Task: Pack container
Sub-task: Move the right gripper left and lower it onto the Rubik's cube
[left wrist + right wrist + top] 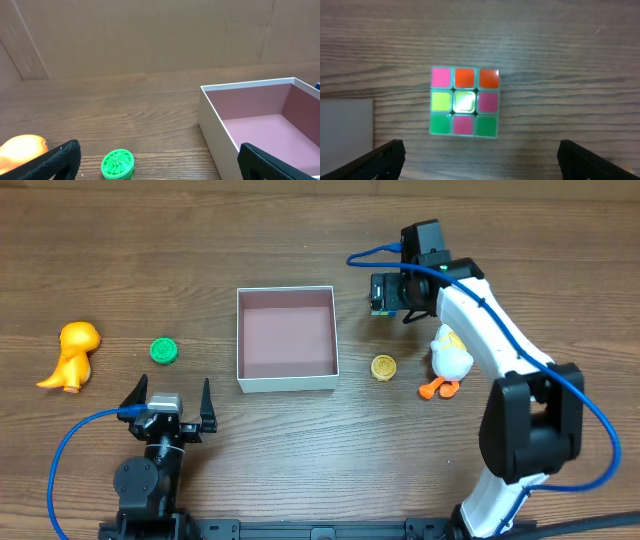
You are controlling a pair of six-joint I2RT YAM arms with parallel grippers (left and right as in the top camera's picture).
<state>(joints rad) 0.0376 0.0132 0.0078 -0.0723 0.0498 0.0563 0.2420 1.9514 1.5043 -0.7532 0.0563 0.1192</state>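
Task status: not started as far as contents go. The container (286,335) sits near the middle of the desk (300,460) with its pinkish floor bare, and nothing is packed. Five items lie outside it: an orange dinosaur figure (72,355) and a green disc (164,351) to its left, and a yellow disc (383,367), a white duck (448,358) and a colour-tiled puzzle cube (464,102) to its right. The left end effector (170,395) rests at the near edge with its fingers spread wide, holding nothing. The right end effector (480,160) is positioned over the cube, also spread wide and empty – its two fingertips show only at the lower corners of the wrist view, clear of the cube. Judgement: the cube appears to be the first item to be picked up, so all five remain to be packed. Limits of view: from overhead the cube is almost wholly covered by the right end effector, so its height above the cube cannot be determined. The duck is partly hidden by the right arm, and the left wrist view cuts off the container's near right corner and most of the dinosaur
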